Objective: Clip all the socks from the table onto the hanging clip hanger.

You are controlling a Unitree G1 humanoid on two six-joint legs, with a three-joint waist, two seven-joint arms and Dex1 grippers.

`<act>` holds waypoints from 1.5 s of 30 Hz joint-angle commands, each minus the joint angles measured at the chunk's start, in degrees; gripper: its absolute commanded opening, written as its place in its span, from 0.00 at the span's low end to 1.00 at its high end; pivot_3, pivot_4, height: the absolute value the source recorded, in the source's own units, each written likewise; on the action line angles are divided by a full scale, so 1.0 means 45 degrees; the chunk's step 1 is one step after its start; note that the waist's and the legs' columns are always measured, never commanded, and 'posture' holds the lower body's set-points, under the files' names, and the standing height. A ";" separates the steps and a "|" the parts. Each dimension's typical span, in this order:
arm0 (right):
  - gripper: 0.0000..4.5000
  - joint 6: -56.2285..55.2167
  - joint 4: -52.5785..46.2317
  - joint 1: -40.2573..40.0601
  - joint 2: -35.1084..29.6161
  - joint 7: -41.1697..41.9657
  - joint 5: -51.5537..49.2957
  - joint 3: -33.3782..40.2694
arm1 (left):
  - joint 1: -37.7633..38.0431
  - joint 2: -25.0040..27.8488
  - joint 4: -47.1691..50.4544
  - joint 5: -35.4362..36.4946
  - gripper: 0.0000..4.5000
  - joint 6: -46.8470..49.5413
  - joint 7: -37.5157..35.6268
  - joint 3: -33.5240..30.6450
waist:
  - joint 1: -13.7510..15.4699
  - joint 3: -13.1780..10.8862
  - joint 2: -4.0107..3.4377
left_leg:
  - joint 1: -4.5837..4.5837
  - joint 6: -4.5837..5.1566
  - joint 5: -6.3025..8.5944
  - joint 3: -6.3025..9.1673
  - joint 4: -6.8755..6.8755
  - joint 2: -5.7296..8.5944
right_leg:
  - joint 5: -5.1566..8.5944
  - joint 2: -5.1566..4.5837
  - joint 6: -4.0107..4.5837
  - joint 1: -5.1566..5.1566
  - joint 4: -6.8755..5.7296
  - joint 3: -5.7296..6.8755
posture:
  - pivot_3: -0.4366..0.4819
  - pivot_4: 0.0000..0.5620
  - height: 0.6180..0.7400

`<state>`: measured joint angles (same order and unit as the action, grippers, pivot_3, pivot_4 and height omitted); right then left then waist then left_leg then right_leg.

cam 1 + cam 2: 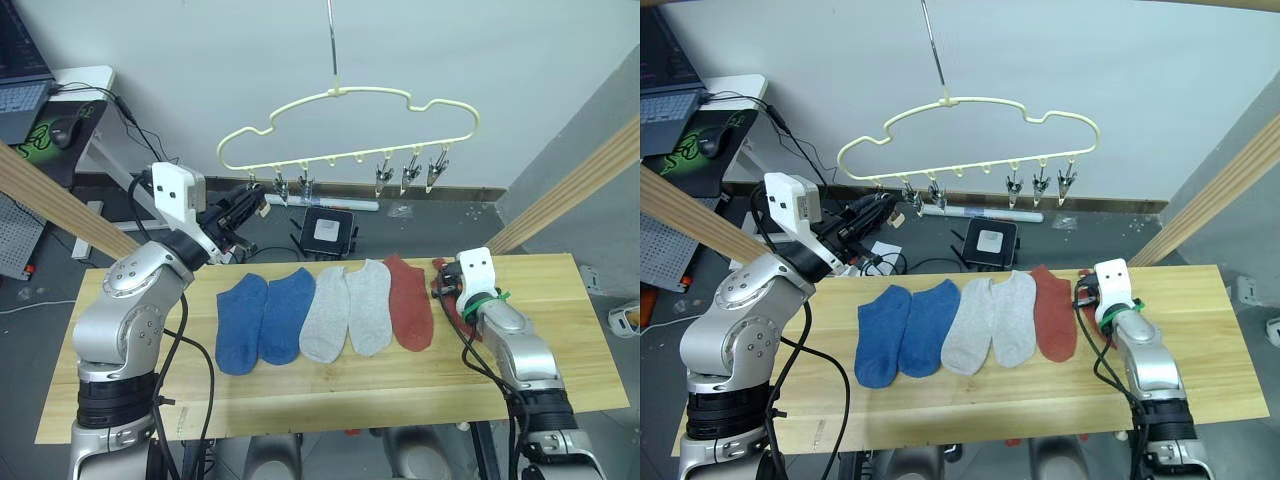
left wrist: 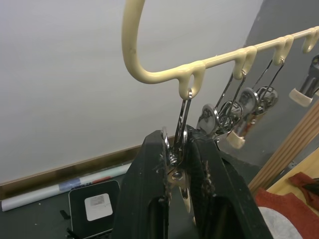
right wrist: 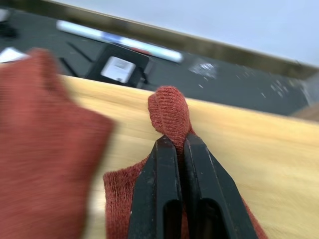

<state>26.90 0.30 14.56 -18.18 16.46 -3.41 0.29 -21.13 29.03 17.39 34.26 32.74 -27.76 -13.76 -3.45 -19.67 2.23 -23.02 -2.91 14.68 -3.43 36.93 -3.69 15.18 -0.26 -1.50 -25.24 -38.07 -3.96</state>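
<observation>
Across the pale plank table (image 1: 560, 340), seen from the left eye view, five socks are laid side by side near the far edge: two blue socks (image 1: 262, 318), two light grey socks (image 1: 348, 308) and a rust red sock (image 1: 408, 302); bare wood is left open along the near edge and at both ends. Above and behind them the clip hanger (image 1: 345, 125), a thin cloud-outlined yellow wire, is hung from a metal hook. At its leftmost clip (image 1: 251, 184) the left gripper (image 1: 250, 204) is raised; at the table's right part the right gripper (image 1: 447, 284) is lowered onto a second red sock (image 1: 456, 310). From the left wrist view, the black fingers (image 2: 149, 194) are seen closed on that metal clip (image 2: 178, 149), dangling from a rounded loop, with further clips (image 2: 239, 107) crowded just beside it. From the right wrist view, the fingers (image 3: 162, 194) are seen pressed together on a pinched fold of soft ribbed red knit (image 3: 169, 114), the sock still lying on the smooth wood (image 3: 269, 149).
</observation>
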 commanded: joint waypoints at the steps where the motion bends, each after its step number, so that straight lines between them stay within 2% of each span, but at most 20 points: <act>1: 0.00 0.0340 -0.2717 0.0154 -0.0345 0.1427 -0.0558 -0.0895 | 0.0138 0.0055 0.0570 0.0757 0.05 0.0450 -0.0062 -0.0414 | -0.0017 -0.0003 -0.0003 | 0.0001 -0.0001 0.0000 0.0000 0.0001 0.0000 | 0.0000 0.0002 -0.0001 -0.0002 -0.0003 0.0004 | 0.40 0.66 1.00; 5: 0.00 0.0629 -0.4486 0.0606 -0.0356 0.2510 -0.1016 -0.2024 | 0.0035 0.0045 0.0789 0.1742 0.05 0.1174 0.0040 -0.0657 | -0.0004 -0.0002 -0.0003 | 0.0001 -0.0004 0.0001 0.0015 0.0004 0.0001 | 0.0000 0.0018 -0.0001 0.0000 -0.0007 0.0015 | 0.39 0.64 1.00; 9: 0.00 0.0760 -0.5307 0.1205 -0.0031 0.2979 -0.1107 -0.3183 | -0.0267 0.0091 0.0841 0.2991 0.05 0.2132 0.0295 -0.1053 | 0.0032 -0.0002 -0.0003 | -0.0011 -0.0009 0.0004 0.0032 0.0006 0.0000 | 0.0000 0.0017 0.0000 -0.0001 0.0002 0.0027 | 0.39 0.63 1.00; 15: 0.00 0.0419 -0.5233 0.2073 0.0691 0.2937 -0.0753 -0.4353 | -0.0722 0.0326 0.0522 0.5054 0.05 0.3645 0.0862 -0.1855 | 0.0026 -0.0002 -0.0001 | -0.0026 -0.0007 0.0004 0.0035 0.0016 -0.0002 | 0.0000 -0.0008 -0.0001 -0.0007 0.0004 0.0046 | 0.37 0.62 1.00; 20: 0.00 -0.0067 -0.4635 0.2409 0.1447 0.2749 -0.0427 -0.4881 | -0.0895 0.0474 0.0363 0.6040 0.05 0.4293 0.1238 -0.2095 | 0.0023 -0.0002 -0.0001 | -0.0027 -0.0008 0.0004 0.0047 0.0016 -0.0003 | 0.0000 -0.0008 0.0000 -0.0010 0.0000 0.0060 | 0.37 0.61 1.00; 31: 0.00 -0.1634 -0.2762 0.3145 0.2971 0.2249 0.0140 -0.5111 | -0.0739 0.0578 0.0510 0.7030 0.05 0.4613 0.1677 -0.2114 | 0.0010 0.0000 0.0002 | -0.0027 -0.0008 0.0003 0.0043 0.0023 -0.0004 | -0.0002 -0.0056 0.0005 -0.0013 -0.0007 0.0075 | 0.38 0.60 1.00; 45: 0.00 -0.0575 -0.2184 0.2771 0.5261 0.2216 -0.2610 -0.3619 | -0.0266 0.0566 0.0659 0.7284 0.05 0.4289 0.1888 -0.2136 | 0.0011 0.0012 0.0022 | -0.0045 -0.0004 0.0004 0.0063 0.0026 -0.0005 | -0.0005 -0.0088 0.0008 -0.0018 -0.0015 0.0095 | 0.40 0.57 1.00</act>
<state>24.10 -8.27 27.27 4.20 26.24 -12.80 -16.79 -22.77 31.13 18.00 65.45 52.74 -19.32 -22.11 -3.40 -19.62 2.32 -23.24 -2.92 14.70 -3.10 37.05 -3.71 15.16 -0.66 -1.46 -25.32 -38.14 -3.50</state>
